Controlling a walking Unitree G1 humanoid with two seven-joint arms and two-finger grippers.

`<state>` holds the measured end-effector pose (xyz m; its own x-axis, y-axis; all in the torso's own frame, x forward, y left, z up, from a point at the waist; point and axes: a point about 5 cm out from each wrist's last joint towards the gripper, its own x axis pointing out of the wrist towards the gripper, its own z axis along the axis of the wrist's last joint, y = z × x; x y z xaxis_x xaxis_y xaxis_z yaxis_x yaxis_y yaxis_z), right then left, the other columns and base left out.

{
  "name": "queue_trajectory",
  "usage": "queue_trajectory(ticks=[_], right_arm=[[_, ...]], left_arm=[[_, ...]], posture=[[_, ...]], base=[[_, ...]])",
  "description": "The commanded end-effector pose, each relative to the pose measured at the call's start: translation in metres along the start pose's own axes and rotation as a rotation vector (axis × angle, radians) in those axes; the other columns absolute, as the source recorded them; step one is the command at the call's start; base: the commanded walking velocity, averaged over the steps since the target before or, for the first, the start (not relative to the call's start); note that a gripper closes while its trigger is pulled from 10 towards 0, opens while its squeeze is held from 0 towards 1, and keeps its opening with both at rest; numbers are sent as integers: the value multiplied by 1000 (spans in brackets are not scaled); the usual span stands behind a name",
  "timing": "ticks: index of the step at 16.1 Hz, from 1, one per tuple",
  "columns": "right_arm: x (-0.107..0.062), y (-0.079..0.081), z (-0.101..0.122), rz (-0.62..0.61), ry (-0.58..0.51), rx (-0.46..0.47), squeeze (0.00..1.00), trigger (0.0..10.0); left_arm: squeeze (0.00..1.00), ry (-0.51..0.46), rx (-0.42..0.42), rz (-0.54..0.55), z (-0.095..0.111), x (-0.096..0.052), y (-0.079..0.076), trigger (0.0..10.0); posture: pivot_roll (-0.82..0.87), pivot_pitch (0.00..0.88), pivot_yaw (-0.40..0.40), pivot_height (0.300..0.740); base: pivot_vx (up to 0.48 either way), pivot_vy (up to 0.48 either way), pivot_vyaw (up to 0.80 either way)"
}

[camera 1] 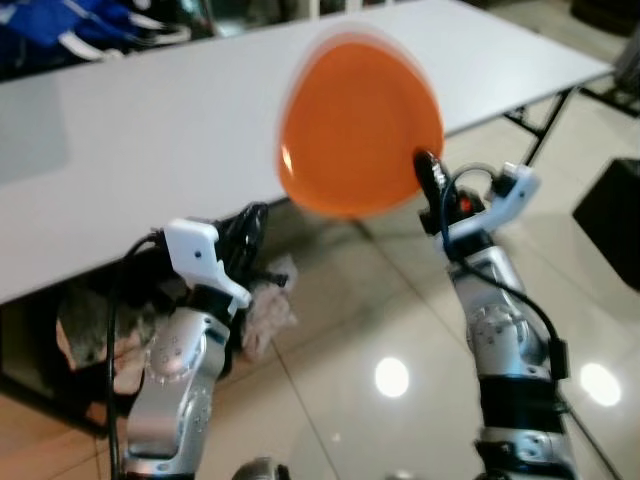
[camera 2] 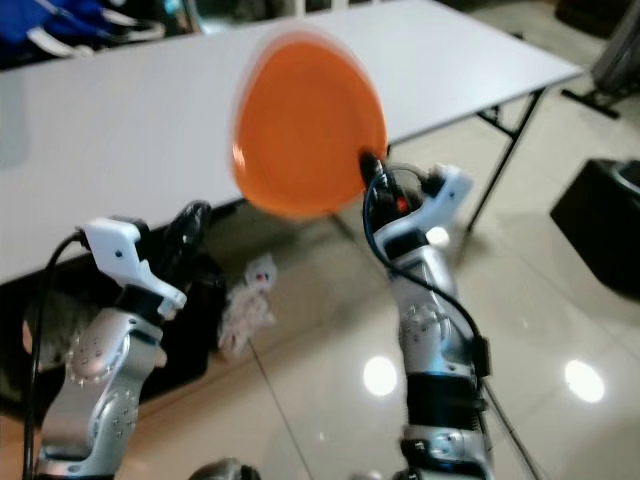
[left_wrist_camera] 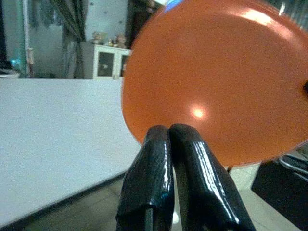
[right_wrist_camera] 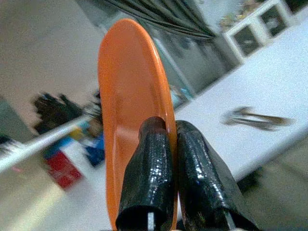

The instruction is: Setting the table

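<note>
**A:** so where's the round orange plastic plate (camera 1: 355, 125) right now?

**B:** up in the air, in front of the long white folding table (camera 1: 150, 140), near its front edge. The right gripper (right_wrist_camera: 168, 144) has it pinched by the rim, one black finger on each face. The plate is tipped up nearly on edge and looks a bit blurred in the head views.

**A:** and the left gripper (left_wrist_camera: 169, 144)?

**B:** fingers pressed together with nothing between them. It's raised just above table height and points toward the plate, but isn't touching it.

**A:** anything else around?

**B:** a glossy tiled floor (camera 1: 390, 320) with light reflections, and some crumpled bags or cloth (camera 1: 265, 300) under the table. A white cabinet (left_wrist_camera: 103, 62) stands against the far wall in the left wrist view.
</note>
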<state>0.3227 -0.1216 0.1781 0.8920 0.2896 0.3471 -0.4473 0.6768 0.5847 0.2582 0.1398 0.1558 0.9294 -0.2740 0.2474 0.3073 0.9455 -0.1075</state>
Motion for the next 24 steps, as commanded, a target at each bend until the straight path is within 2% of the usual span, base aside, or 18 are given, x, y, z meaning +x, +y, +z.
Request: queue_trajectory(ticks=[1, 3, 6, 8, 13, 14, 17, 23, 24], right_arm=[[5, 1, 10, -12, -40, 73, 0, 10000], [11, -2, 6, -66, -23, 161, 0, 10000], [22, 1, -5, -96, 38, 198, 0, 10000], [29, -4, -20, -180, 116, 235, 0, 10000], [36, -11, -36, -259, 224, 265, 0, 10000], [38, -17, -38, -303, 240, 273, 0, 10000], [34, -27, -32, -365, 175, 337, 0, 10000], [33, -37, -51, -440, 251, 382, 0, 10000], [33, -40, -50, -458, 240, 380, 110, 10000]], left_arm=[[0, -10, 2, 2, 4, 1, 1, 10000], [0, -14, 3, -2, 6, 2, 0, 10000], [0, -16, 6, -4, 8, 2, 0, 10000], [0, -23, 10, 5, 11, 2, 1, 10000], [0, -14, 2, 0, 11, 1, -2, 10000], [0, -6, 4, -17, 11, 0, -5, 10000], [0, 25, -4, -28, 8, -8, -9, 10000], [0, 59, -5, -42, 9, -18, -15, 10000], [0, 65, -2, -47, 10, -21, -17, 10000]], posture=[[-134, 71, 14, 740], [-133, 72, 15, 740], [-129, 74, 16, 740], [-119, 78, 12, 740], [-117, 93, 15, 740], [-113, 99, 15, 740], [-105, 122, 19, 740], [-90, 165, 33, 740], [-81, 175, 33, 740]], base=[[480, 0, 0], [480, 0, 0], [480, 0, 0], [480, 0, 0], [467, 0, 0], [0, 0, 0], [0, 0, 0], [0, 0, 0], [0, 0, 0]])
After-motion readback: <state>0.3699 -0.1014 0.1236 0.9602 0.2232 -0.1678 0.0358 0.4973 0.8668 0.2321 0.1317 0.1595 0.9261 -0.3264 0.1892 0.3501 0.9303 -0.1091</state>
